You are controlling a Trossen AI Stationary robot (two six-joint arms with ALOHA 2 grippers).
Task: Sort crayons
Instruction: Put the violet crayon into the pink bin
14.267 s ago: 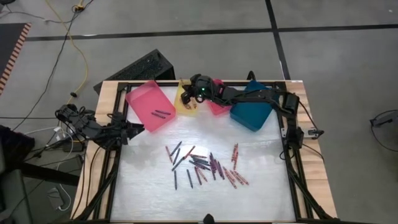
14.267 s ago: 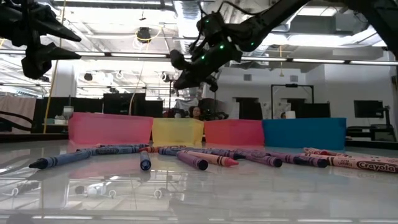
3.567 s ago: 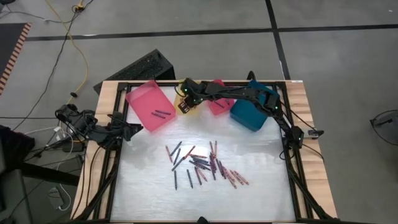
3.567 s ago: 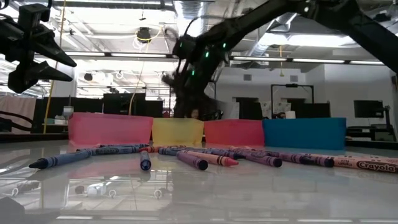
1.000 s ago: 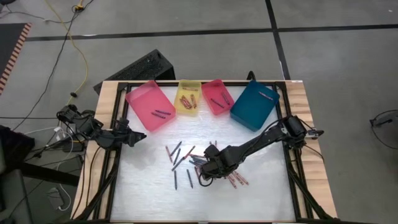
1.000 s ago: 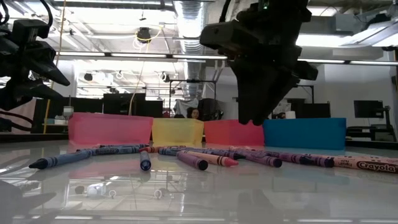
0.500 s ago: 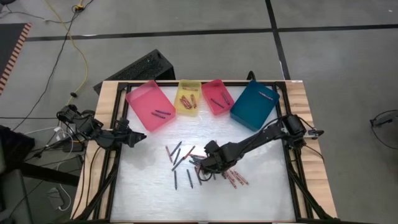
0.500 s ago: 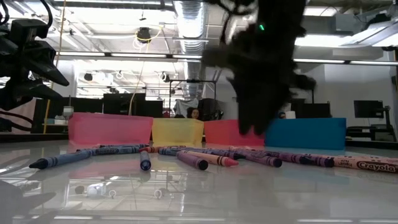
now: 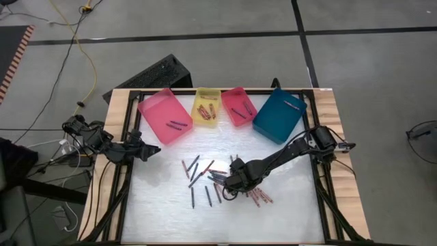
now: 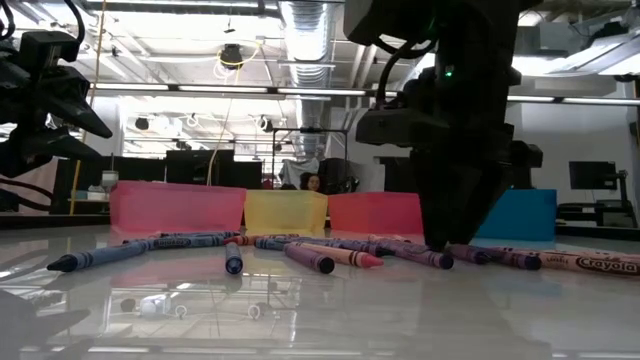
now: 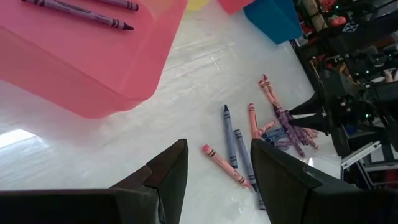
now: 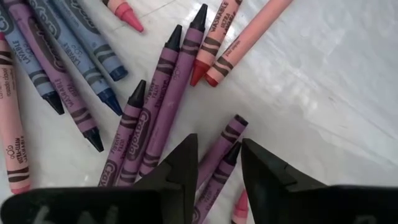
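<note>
Crayons (image 9: 217, 179): loose pile. Right gripper (image 12: 217, 163) fingers parted over two purple sticks; centre on one only. Left gripper (image 11: 214, 168) open, waiting.

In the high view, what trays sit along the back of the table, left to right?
Pink tray → yellow tray → red tray → blue tray.

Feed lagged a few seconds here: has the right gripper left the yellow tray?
Yes. The right gripper has come away from the yellow tray toward the table's near side; it's now low over the loose crayons, fingers open.
</note>
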